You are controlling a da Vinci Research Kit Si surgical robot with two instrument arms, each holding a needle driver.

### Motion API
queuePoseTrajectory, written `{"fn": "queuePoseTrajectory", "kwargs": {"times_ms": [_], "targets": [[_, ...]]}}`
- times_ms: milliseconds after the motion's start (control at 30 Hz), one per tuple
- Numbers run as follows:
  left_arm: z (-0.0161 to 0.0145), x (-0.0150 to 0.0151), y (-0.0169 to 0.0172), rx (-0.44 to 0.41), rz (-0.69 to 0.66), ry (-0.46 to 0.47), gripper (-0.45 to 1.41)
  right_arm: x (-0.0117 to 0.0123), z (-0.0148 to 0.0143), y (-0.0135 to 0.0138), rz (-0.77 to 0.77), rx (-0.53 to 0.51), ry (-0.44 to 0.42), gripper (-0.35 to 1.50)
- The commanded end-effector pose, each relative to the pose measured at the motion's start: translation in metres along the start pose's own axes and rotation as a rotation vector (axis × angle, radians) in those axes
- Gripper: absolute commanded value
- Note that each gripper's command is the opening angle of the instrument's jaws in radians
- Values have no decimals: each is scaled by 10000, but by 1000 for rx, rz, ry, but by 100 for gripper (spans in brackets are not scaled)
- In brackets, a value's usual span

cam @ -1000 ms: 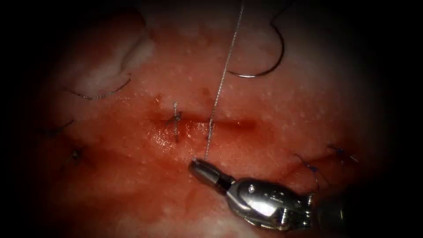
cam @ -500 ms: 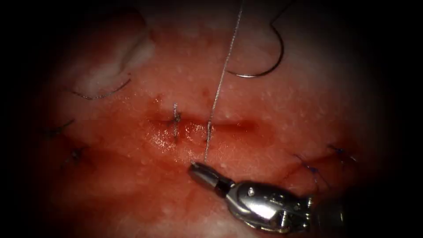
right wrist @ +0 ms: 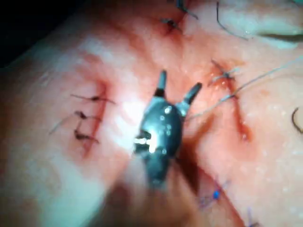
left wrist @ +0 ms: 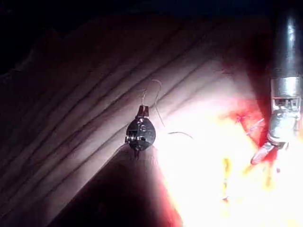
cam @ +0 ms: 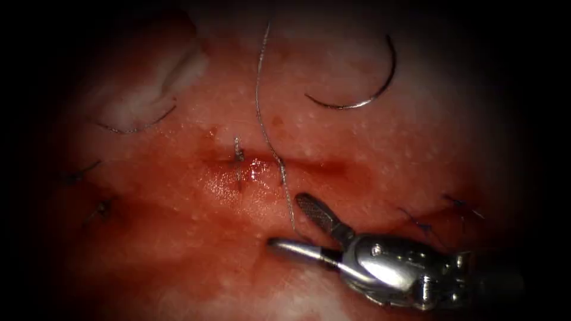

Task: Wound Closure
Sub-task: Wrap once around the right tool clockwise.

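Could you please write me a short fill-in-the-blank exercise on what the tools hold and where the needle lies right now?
1. The right arm's tool has its jaws ____ and holds nothing.
2. The needle lies loose on top of the ____, not in it.
3. The thread runs down across the ____ and ends beside the right arm's tool.

Missing words: open; tissue; cut

Needle [cam: 363, 89] lies free on the tissue [cam: 178, 249], upper right of frame, above the cut [cam: 279, 166]. Thread [cam: 262, 113] runs from top centre across the cut. Right tool [cam: 297, 223] sits lower centre-right, below the cut.
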Motion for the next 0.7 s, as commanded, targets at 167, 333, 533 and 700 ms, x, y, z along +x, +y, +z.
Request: {"fn": "queuePoseTrajectory", "kwargs": {"times_ms": [167, 333, 533, 700], "targets": [[-17, 17, 37, 3, -12, -16, -45, 17, 28, 15, 14, 47, -7, 68], [-39, 26, 75, -2, -16, -36, -45, 31, 63, 41, -9, 90, -32, -30], [-78, 32, 111, -13, -25, -72, -45, 43, 123, 82, -25, 112, -38, -35], [-101, 33, 137, -11, -47, -88, -45, 54, 171, 108, -47, 101, -30, -35]]}}
